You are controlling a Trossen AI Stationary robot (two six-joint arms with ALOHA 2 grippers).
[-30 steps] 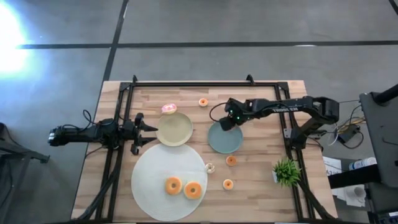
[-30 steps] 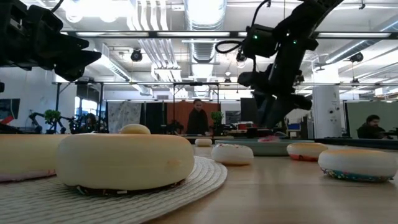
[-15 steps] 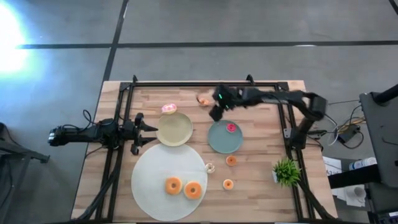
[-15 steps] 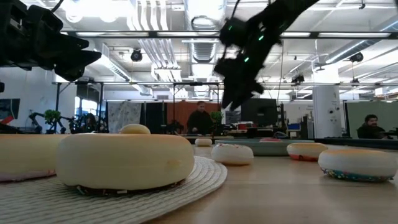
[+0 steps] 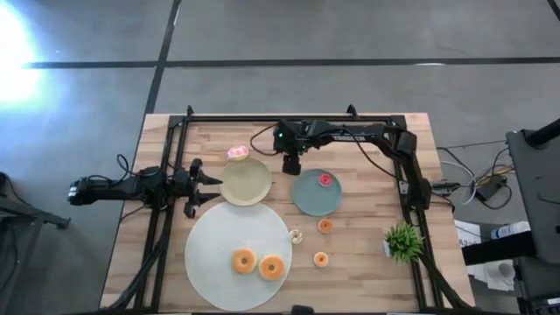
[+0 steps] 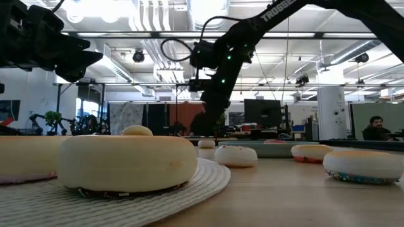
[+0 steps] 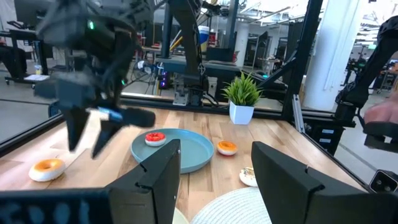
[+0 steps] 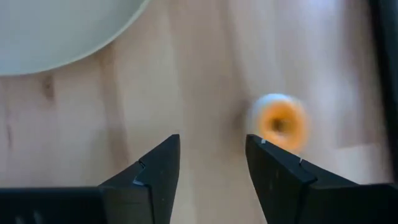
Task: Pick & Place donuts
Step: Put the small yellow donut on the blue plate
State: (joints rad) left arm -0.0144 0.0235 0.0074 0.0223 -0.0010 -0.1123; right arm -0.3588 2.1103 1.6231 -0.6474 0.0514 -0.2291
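Wooden table point(image 5: 367, 254): right gripper point(image 5: 290, 165) hovers between cream plate point(image 5: 246, 181) and teal plate point(image 5: 311, 198), fingers parted, empty. Tiny orange donut point(image 8: 279, 122) lies beneath it. Left gripper point(image 5: 198, 184) parted, idle at table's left.

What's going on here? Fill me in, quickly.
The right gripper hangs open and empty over the table's far side, beside a tiny orange donut on the bare wood. A tiny red donut lies on the teal plate. The left gripper waits open at the cream plate's edge. Two larger donuts sit on the white mat; other donuts are loose on the wood.
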